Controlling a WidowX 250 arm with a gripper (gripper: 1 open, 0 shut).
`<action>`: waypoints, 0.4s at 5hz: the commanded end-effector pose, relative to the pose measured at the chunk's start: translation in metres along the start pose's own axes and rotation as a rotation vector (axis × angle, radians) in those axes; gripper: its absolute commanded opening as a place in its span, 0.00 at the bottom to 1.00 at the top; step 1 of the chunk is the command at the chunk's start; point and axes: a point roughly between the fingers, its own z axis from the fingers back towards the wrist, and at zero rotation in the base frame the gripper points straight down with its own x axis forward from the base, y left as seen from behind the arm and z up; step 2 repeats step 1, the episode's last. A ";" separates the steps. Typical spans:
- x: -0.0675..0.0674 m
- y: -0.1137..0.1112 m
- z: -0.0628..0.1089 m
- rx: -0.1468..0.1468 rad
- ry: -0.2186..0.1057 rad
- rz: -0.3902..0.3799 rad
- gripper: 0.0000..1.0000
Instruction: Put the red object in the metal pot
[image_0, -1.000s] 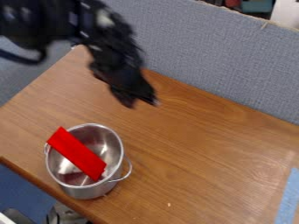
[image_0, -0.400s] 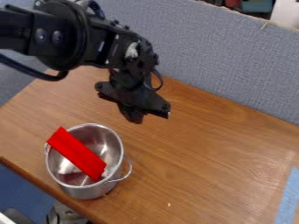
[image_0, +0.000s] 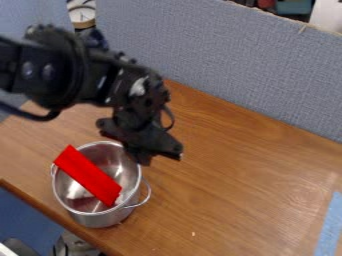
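A shiny round metal pot (image_0: 118, 205) stands near the front left corner of the wooden table. The red object (image_0: 86, 172), a flat bright red bar, lies slanted across the pot's left rim, one end sticking out over the edge and the other end down inside. My black gripper (image_0: 152, 152) hangs just above the pot's far right rim, pointing steeply down. Its fingers look pressed together with nothing between them. The gripper is apart from the red bar.
The wooden table (image_0: 254, 190) has its front edge and left edge close to the pot. A grey partition wall (image_0: 267, 70) runs behind the table. My dark arm (image_0: 54, 70) reaches in from the upper left.
My gripper has come down and toward the pot from the middle of the table. It has also rolled. The red bar and pot have not moved.
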 end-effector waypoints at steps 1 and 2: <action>0.008 0.016 0.030 0.030 -0.004 0.059 1.00; 0.008 0.016 0.030 0.030 -0.004 0.059 1.00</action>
